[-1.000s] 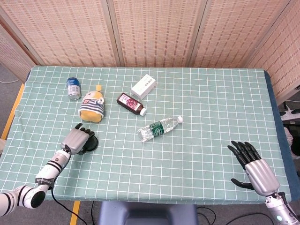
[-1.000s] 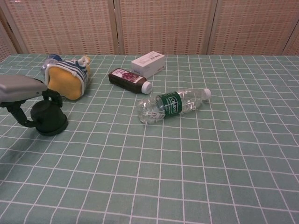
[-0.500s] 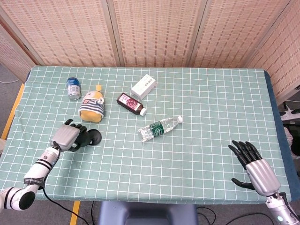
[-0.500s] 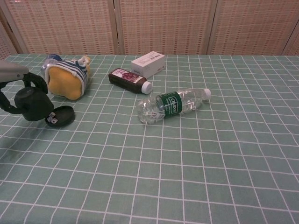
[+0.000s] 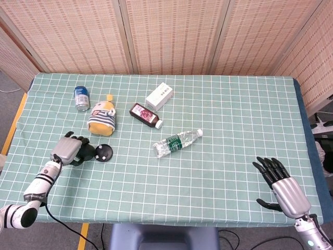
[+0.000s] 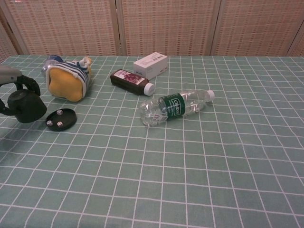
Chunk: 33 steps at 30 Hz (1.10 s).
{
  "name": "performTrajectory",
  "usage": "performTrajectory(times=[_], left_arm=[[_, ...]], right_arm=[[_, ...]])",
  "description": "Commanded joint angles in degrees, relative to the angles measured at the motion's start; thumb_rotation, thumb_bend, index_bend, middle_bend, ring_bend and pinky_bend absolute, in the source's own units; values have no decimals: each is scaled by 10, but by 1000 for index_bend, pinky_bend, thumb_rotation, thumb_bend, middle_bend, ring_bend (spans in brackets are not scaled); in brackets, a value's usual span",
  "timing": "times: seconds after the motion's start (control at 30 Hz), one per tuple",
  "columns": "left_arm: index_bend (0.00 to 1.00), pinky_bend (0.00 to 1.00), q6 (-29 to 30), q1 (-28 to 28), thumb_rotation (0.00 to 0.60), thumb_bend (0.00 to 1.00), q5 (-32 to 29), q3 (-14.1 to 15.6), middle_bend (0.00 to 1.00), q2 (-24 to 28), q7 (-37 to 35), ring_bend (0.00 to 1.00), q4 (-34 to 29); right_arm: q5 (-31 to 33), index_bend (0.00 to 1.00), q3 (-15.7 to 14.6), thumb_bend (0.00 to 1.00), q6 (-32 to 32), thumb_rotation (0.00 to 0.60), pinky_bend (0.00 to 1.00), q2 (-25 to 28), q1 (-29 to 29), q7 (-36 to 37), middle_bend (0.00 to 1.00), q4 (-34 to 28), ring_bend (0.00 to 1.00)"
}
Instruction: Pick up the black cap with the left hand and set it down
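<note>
Head view: the left hand (image 5: 66, 149) is wrapped around the black cap (image 5: 83, 153) near the desk's (image 5: 218, 109) left edge, just beside a black disc (image 5: 104, 152). The right hand (image 5: 281, 183) hovers at the near right corner, fingers spread, holding nothing.

Chest view: the black cap (image 6: 26, 106) sits in the left hand's (image 6: 14, 84) curled fingers, apparently lifted clear of the cloth — the black disc (image 6: 61, 118) lies flat alongside. Judged rigid, light and smooth-walled; best gripped across its round sides, firmly enough to prevent slip.
</note>
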Motion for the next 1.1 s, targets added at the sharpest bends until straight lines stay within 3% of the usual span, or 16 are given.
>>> performTrajectory(times=[0.03, 0.1, 0.13, 0.27, 0.53, 0.57, 0.67, 0.77, 0.83, 0.87, 0.9, 1.1], left_arm=[[334, 132, -18, -1, 600, 363, -25, 9, 338, -7, 17, 246, 21], [89, 132, -30, -4, 600, 361, -43, 12, 78, -9, 23, 134, 27], [28, 132, -35, -5, 600, 360, -52, 12, 19, -10, 24, 90, 30], [0, 130, -27, -3, 600, 361, -53, 15, 0, -11, 32, 3, 33], [0, 125, 5, 16, 600, 361, -34, 16, 0, 9, 19, 0, -3], [0, 120, 23, 26, 600, 364, -18, 15, 0, 14, 7, 0, -14], [0, 91, 165, 97, 600, 404, 130, 7, 0, 4, -125, 0, -25], [0, 63, 222, 122, 600, 426, 183, 11, 0, -12, -177, 0, -1], [0, 30, 331, 176, 600, 433, 254, 23, 0, -49, -272, 0, 59], [0, 14, 383, 209, 600, 432, 283, 39, 0, -72, -315, 0, 95], [0, 5, 443, 264, 600, 432, 303, 70, 0, -87, -309, 0, 127], [0, 0, 488, 304, 600, 432, 321, 70, 0, -83, -311, 0, 146]], right_arm=[[-1, 0, 0, 0, 1, 600, 0, 0, -1, 0, 0, -1, 0], [-1, 0, -1, 0, 2, 600, 0, 0, -1, -1, 0, -1, 0], [-2, 0, -1, 0, 2, 600, 0, 0, -1, -1, 0, -1, 0], [-2, 0, -2, 0, -2, 600, 0, -1, 0, -4, 0, 0, 0], [-2, 0, -3, 0, -4, 600, 0, -1, 0, -5, 0, -1, 0], [-3, 0, -3, 0, -3, 600, 0, -1, 0, -5, 0, -2, 0], [-4, 0, -3, 0, -1, 600, 0, -1, -1, -6, 0, 0, 0], [-4, 0, -3, 0, -1, 600, 0, -1, -1, -6, 0, 0, 0], [-4, 0, -3, 0, -2, 600, 0, -3, -1, -9, 0, 0, 0], [-2, 0, -2, 0, 0, 600, 0, -3, -3, -13, 0, -1, 0], [-3, 0, -1, 0, 3, 600, 0, -8, -5, -27, 0, 0, 0], [-15, 0, -12, 0, -11, 600, 0, -16, -3, -42, 0, -1, 0]])
